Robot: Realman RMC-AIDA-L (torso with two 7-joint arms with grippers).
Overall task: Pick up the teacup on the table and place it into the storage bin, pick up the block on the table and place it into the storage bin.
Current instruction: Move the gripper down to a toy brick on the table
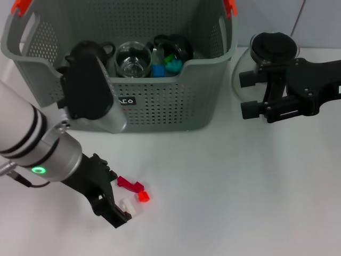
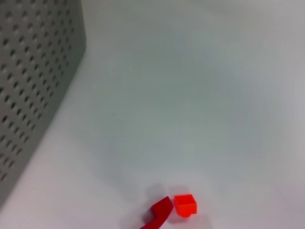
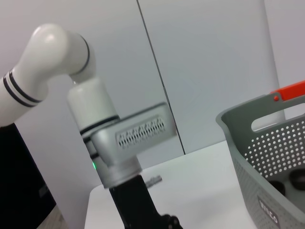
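While the right gripper (image 1: 254, 95) hangs parked beside the round glass pot (image 1: 269, 50) at the table's far right, its two fingers spread with nothing between them, the left gripper (image 1: 118, 210) is low over the table (image 1: 240, 186) in front of the storage bin (image 1: 160, 106), working above a small cluster of blocks. Its fingers are still above and beside a white block (image 1: 131, 206), and they look parted rather than pinched. Just beside the white piece lie an orange block (image 1: 144, 197) and a dark red block (image 1: 129, 183); the left wrist view shows these two close together on bare table, with the bin's perforated wall off to one side.

Inside the bin a glass teacup (image 1: 133, 60) already sits upright next to blue and green blocks and some dark items, so the cup half of the job looks done. The arm comes in low and angled, probably so the fingers can straddle one small block without knocking its neighbours — the tight spacing is the main risk here.
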